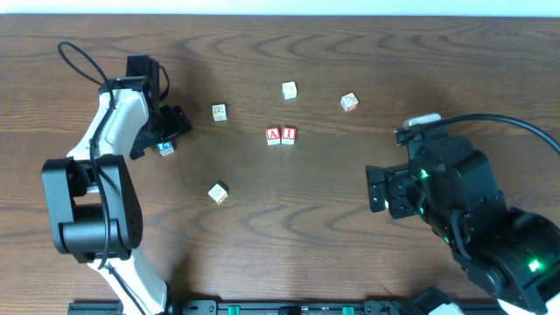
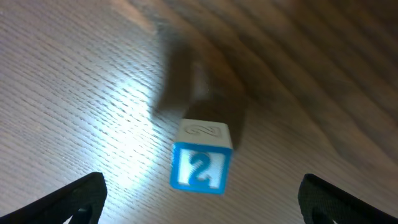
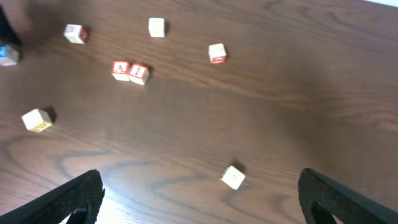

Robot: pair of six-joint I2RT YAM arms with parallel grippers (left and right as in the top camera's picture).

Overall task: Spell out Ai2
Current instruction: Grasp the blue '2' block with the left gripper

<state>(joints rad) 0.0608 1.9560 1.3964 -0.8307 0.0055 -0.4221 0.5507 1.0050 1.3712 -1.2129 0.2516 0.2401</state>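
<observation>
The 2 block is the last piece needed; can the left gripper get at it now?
Probably yes: the open left gripper hangs just above the 2 block, fingers either side, nothing between.

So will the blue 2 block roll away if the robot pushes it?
Probably not: the blue 2 block is a cube with flat faces, so it should slide, not roll. Its crisp edges look hard, so squeezing probably won't squash it.

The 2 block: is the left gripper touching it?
Apart. The left wrist view shows the 2 block standing on the table between the fingers of the open left gripper, with bare wood on both sides of it.
</observation>
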